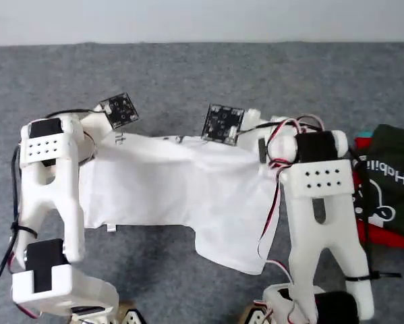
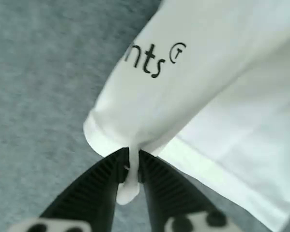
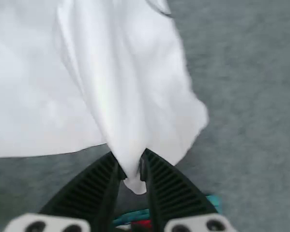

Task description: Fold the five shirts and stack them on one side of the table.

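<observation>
White shirt (image 1: 168, 182) in both arms' fingers (image 2: 100, 186)

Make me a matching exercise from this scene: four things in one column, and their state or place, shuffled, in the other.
1. left gripper
2. right gripper
3. dark shirt
4. table

A. grey surface
B. pinches plain fold of white shirt
C. pinches hem near black lettering
D. lies over red cloth

Pairs: 1-C, 2-B, 3-D, 4-A

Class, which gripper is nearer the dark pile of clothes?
Right. The right gripper pinches the white shirt at the end nearer the dark pile; the left gripper pinches the opposite end.
</observation>
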Robot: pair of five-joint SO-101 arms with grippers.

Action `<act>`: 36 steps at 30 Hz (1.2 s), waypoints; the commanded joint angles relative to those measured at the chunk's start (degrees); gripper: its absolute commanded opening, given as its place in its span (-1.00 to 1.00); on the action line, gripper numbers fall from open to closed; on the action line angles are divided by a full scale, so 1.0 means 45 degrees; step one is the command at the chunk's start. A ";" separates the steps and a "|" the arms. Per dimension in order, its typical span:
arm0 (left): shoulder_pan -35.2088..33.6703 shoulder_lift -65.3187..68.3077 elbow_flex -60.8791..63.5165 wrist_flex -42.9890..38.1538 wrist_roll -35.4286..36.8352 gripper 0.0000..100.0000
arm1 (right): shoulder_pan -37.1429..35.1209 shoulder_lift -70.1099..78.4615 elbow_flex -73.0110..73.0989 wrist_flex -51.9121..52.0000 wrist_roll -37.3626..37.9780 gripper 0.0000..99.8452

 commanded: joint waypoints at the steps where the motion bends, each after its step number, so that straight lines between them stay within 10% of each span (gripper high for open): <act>1: -0.0078 -0.0137 -0.0654 0.1172 -0.0176 -0.97 | -0.0518 -0.0537 -0.0879 0.2022 -0.0801 -0.98; 17: -0.0156 0.0000 -0.0557 0.4259 -0.0801 -0.93 | -0.1280 -0.0576 0.2012 0.3976 -0.2149 -0.97; 28: -0.1485 -0.2501 -0.0791 0.5294 -0.0801 -0.72 | -0.1534 -0.1631 0.1446 0.3995 -0.3575 -0.51; 36: -0.1485 -0.3634 -0.0713 0.3106 0.1309 -0.73 | -0.1553 -0.1592 0.1407 0.1416 -0.3712 -0.64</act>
